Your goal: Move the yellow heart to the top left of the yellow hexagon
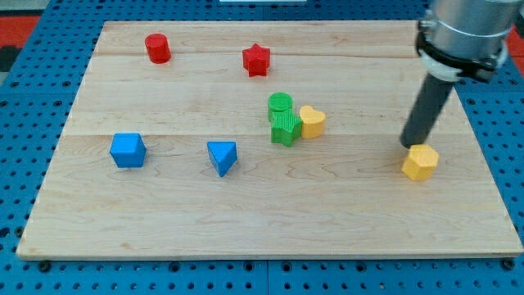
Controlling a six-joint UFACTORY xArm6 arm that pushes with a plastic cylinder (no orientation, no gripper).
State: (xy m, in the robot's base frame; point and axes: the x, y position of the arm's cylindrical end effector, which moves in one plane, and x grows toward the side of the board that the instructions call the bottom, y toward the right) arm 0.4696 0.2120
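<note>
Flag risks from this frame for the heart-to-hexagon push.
1. My tip sits right at the yellow hexagon, upper left; leaving carelessly could shift the reference block.
2. The yellow heart touches the green blocks; approaching from the view's left likely drags them along.

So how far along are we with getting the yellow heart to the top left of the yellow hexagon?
Nothing looks done yet: the yellow heart sits mid-board, touching the green blocks, well to the view's left of the yellow hexagon. In hand: my tip is at the hexagon's upper left edge, away from the heart. Left: reach the heart and push it rightward to that spot.
</note>
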